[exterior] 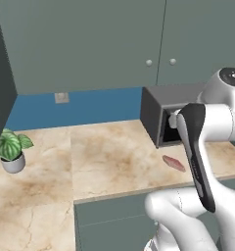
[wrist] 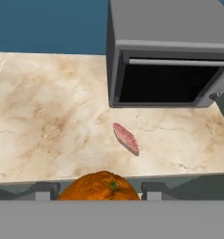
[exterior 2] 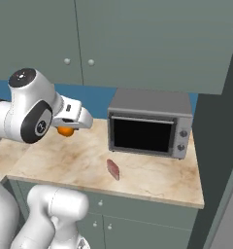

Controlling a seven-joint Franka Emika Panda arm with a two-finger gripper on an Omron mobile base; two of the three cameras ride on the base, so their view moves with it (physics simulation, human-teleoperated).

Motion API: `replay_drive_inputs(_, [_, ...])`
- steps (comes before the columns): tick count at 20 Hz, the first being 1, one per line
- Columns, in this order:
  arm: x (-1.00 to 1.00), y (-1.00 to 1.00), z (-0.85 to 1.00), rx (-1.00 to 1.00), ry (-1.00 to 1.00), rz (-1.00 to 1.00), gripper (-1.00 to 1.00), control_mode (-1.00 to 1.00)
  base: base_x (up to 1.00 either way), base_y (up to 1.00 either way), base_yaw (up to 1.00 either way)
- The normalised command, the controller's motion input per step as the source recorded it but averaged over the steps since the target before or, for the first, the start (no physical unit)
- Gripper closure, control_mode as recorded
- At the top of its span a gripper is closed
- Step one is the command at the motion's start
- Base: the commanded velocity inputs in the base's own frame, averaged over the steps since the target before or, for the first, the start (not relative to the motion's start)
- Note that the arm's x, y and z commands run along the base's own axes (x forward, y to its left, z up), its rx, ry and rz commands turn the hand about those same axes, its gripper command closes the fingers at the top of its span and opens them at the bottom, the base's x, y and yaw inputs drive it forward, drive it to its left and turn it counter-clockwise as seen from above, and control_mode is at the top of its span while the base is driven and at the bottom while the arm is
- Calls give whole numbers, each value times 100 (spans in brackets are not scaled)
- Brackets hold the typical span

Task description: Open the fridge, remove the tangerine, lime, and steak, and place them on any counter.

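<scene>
My gripper (wrist: 99, 191) is shut on the tangerine (wrist: 100, 186), a bright orange fruit held between the two fingertips (wrist: 44, 190). In the right base view the tangerine (exterior 2: 65, 131) hangs under the gripper (exterior 2: 68, 126), above the left part of the counter (exterior 2: 152, 182). The steak (wrist: 126, 138), a flat pink-red slab, lies on the counter (wrist: 48, 116) in front of the microwave's left corner. It is also in both base views, steak (exterior 2: 113, 168) and steak (exterior: 174, 163). The lime and the fridge are out of view.
A grey microwave (exterior 2: 150, 124) stands on the counter against the blue wall, with grey-green cabinets (exterior 2: 138, 44) above. A potted plant (exterior: 11, 149) sits at the counter's far left. A tall dark panel (exterior 2: 225, 146) bounds the counter on the right.
</scene>
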Motion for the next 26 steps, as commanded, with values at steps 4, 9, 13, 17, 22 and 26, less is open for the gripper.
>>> replay_drive_inputs(4, [8, 4, -6, 0, 0, 1, 100, -100, 1, 2, 2])
replay_drive_inputs(9, [28, 17, -35, 0, 0, 5, 100, -100, 0, 0, 0])
replay_drive_inputs(13, [37, 25, -53, 0, 2, 6, 100, -100, 0, 0, 0])
replay_drive_inputs(17, [44, 18, -59, 0, 6, 7, 100, -100, 0, 0, 0])
replay_drive_inputs(22, [47, 29, -65, 0, 11, 7, 100, -100, 0, 0, 0])
replay_drive_inputs(26, [60, 29, -79, 0, 11, 7, 100, -100, 0, 0, 0])
